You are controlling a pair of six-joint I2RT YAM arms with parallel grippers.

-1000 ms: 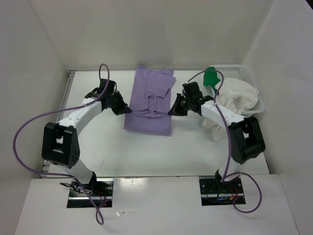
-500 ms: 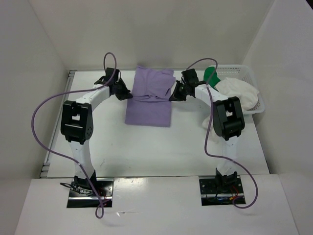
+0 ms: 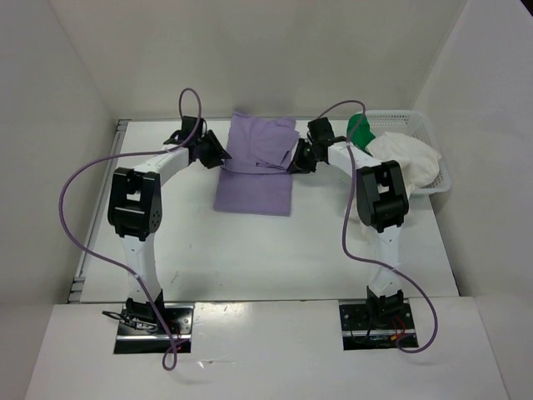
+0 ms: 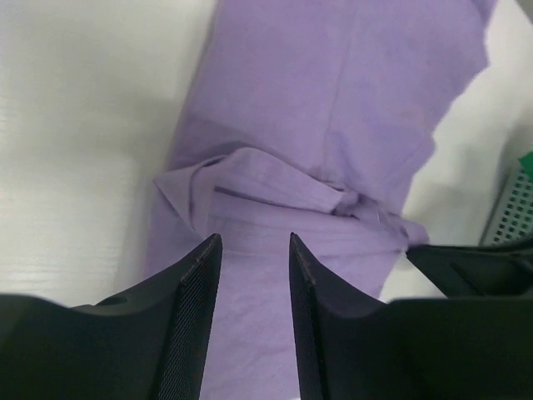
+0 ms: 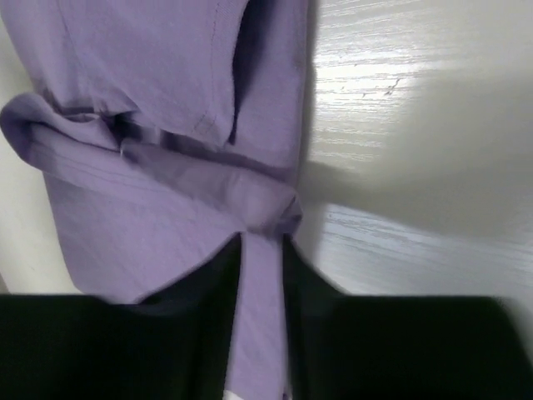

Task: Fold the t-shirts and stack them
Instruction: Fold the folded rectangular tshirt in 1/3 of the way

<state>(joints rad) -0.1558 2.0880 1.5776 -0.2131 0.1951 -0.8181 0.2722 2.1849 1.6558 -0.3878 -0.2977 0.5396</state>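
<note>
Fingers point(image 4: 187, 333) farther back; basket point(image 3: 408, 115) near lavender shirt point(image 3: 254, 179)

The lavender t-shirt point(image 3: 256, 167) is laid flat at the far middle of the table point(image 3: 250, 250), folded into a long panel running from far to near. Its far part is doubled back over itself and sits slightly askew, and a bunched, wrinkled ridge is seen across the width where the layers meet (a stitched hem is visible there in the wrist views); the near part is smooth. The white t-shirt point(image 3: 408, 158) is left unfolded as a crumpled heap in the basket point(image 3: 416, 117) at the far right, spilling over its near rim. The green t-shirt point(image 3: 360, 129) is only partly seen, bunched at the basket's left end, touching the white one.
</note>
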